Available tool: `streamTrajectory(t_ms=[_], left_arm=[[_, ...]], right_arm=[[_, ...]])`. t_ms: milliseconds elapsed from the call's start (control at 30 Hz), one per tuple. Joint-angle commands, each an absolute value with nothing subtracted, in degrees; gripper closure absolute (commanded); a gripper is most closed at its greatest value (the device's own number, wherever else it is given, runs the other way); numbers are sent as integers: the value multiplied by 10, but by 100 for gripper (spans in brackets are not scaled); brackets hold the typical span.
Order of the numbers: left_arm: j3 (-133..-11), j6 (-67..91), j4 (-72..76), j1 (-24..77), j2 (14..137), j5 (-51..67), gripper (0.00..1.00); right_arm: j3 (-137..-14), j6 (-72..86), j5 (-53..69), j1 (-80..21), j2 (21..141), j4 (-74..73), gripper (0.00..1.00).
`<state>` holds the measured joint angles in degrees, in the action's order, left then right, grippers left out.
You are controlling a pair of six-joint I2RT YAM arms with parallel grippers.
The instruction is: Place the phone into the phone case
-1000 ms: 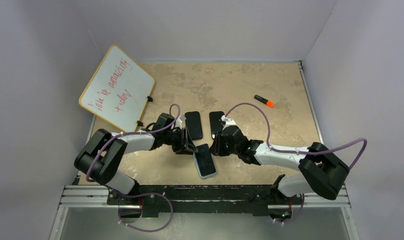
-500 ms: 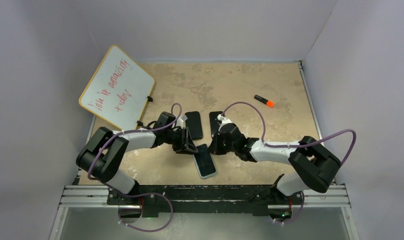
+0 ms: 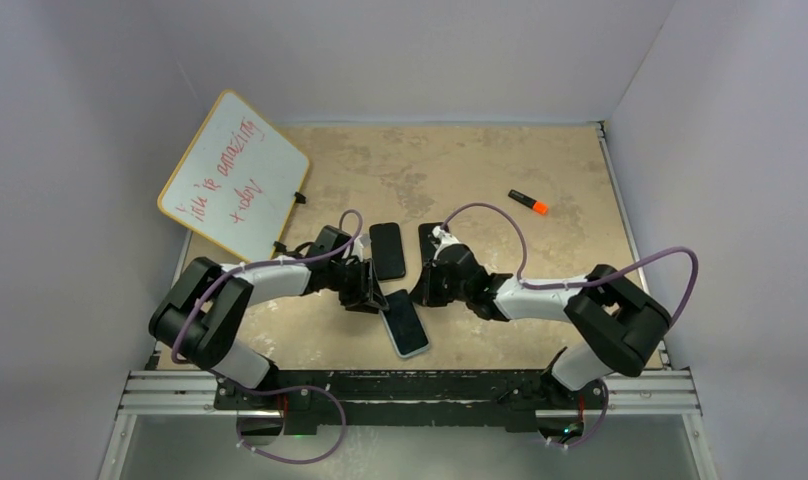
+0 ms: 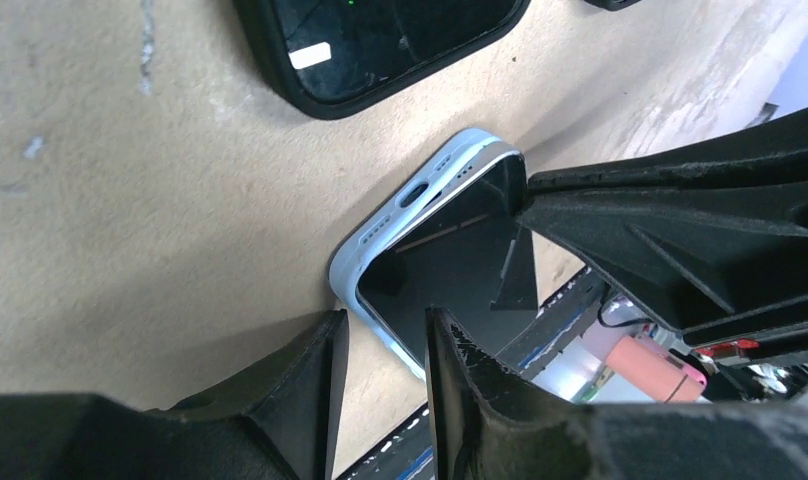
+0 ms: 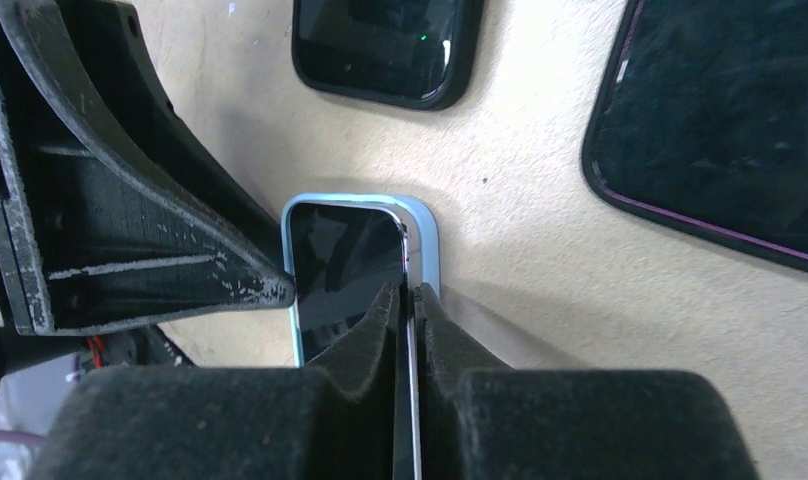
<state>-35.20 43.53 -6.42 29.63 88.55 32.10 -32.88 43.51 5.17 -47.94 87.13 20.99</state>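
Nearest on the worktop, the phone sits partly in the blue case, one edge up, the right claw's closed tips against it. The left claw straddles the case's side; I cannot tell if it squeezes. Pressing the phone flat is left.

Phone atop phone case, centre-front — left handset, right handset just behind; whiteboard far-left, marker back-right.

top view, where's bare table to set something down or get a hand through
Free: the far band of the tan table between the white whiteboard and the orange marker, and the patch between that marker and the right arm. Crowded: the centre, where the left end effector and right end effector meet at the light-blue-cased phone, two black phone-shaped slabs just behind.
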Motion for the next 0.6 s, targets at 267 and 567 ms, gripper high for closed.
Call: streamTrajectory(t_ms=[267, 567], left_arm=[[-349, 443, -79, 296, 833, 317, 64], [-317, 471, -44, 298, 827, 326, 64]], right_arm=[[-335, 480, 49, -494, 788, 132, 44], [-279, 489, 46, -494, 754, 184, 26]])
